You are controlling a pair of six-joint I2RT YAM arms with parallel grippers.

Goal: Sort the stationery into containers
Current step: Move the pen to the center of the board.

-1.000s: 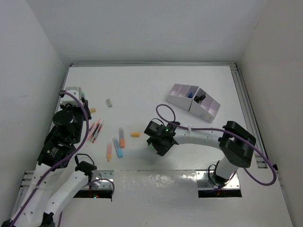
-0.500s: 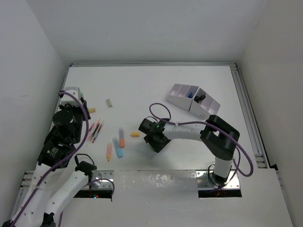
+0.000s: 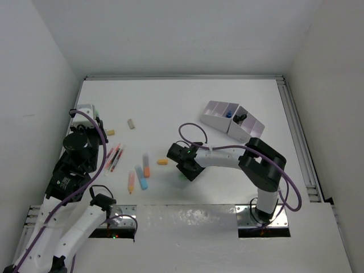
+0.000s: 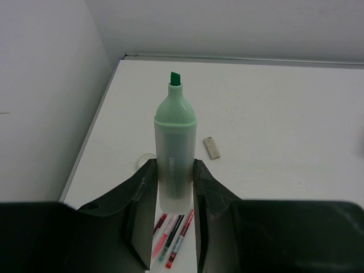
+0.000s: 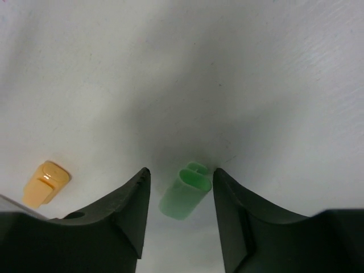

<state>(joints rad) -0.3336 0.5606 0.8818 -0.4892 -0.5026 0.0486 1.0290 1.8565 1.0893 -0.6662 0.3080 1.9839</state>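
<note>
You see the green marker [image 4: 175,159] as smooth plastic, its barrel frosted and half-clear, its shoulder pale with a soft sheen, while the left fingers [image 4: 138,202] are black plastic with a dull, matt face. Under the right wrist your desk [image 5: 267,68] looks white and matt with faint fine streaks, and the right fingers [image 5: 125,216] are the same dark matt plastic. The small green cap [image 5: 185,194] and the orange piece [image 5: 45,183] look like smooth moulded plastic, the orange one showing a small glossy highlight.

- Left gripper [image 4: 173,170]: clamps an upright green marker [image 4: 175,131], bare tip at 12 o'clock.
- Grey eraser [image 4: 211,147]: at the marker's 3 o'clock.
- Pink and red pens [image 4: 173,233]: at 6 o'clock.
</note>
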